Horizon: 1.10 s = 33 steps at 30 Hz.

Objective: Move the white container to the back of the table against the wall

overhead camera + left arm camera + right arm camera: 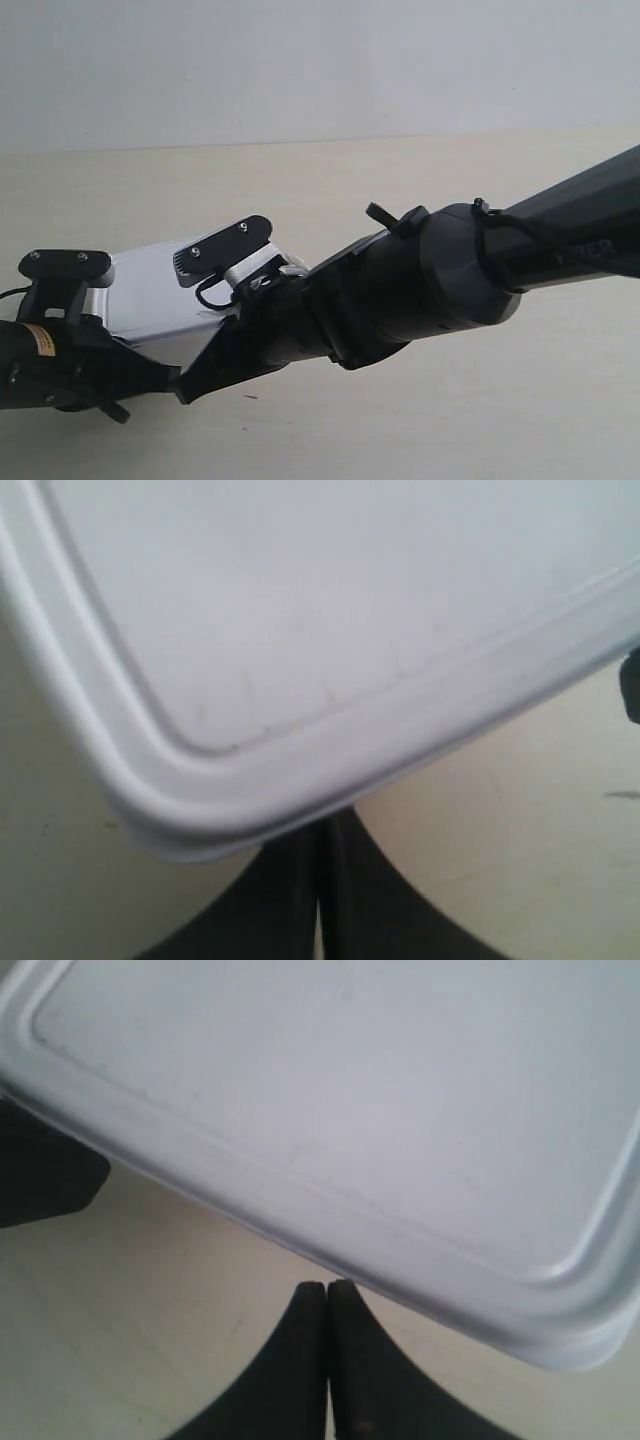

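The white container is tilted with its near edge off the table, well short of the wall. In the exterior view both arms reach it from opposite sides, and their dark gripper tips meet low at its near edge. In the left wrist view the white container's lid fills the upper part. My left gripper is shut, its tips tucked under the lid's rounded corner. In the right wrist view my right gripper is shut and empty, its tips at the long edge of the white container.
The thick black arm at the exterior view's right crosses over the table's middle. The arm at the exterior view's left lies low at the near left. Bare table stretches from the container to the wall.
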### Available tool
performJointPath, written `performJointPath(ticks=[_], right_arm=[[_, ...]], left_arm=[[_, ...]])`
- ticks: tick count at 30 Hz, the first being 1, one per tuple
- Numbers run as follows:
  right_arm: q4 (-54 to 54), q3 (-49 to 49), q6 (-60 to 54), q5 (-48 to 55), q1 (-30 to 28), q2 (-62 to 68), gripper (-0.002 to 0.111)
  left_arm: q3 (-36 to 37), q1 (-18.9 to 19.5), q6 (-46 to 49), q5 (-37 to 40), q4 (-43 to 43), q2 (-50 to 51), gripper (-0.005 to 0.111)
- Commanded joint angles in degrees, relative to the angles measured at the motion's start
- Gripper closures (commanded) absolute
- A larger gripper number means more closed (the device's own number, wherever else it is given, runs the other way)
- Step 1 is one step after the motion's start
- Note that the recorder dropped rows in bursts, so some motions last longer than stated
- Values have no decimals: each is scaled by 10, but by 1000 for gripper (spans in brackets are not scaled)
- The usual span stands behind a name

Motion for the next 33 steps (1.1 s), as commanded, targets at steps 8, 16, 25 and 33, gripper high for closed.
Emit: performJointPath(ticks=[8,16,25,33], right_arm=[[-1,-22,-7,-50,1,-1,108],[-1,-46,-7,-68,0,7,108],[-1,-100,-7,-77,0,45,108],[-1,-134,-17,-102,-2,67,108]], left_arm=[[-55,1,-4,-33,0,39,107],[-79,38,0,-34,1,53,107],[-96,64,14,-31,1,58,107],[-131,82,14,-32,1,84,107]])
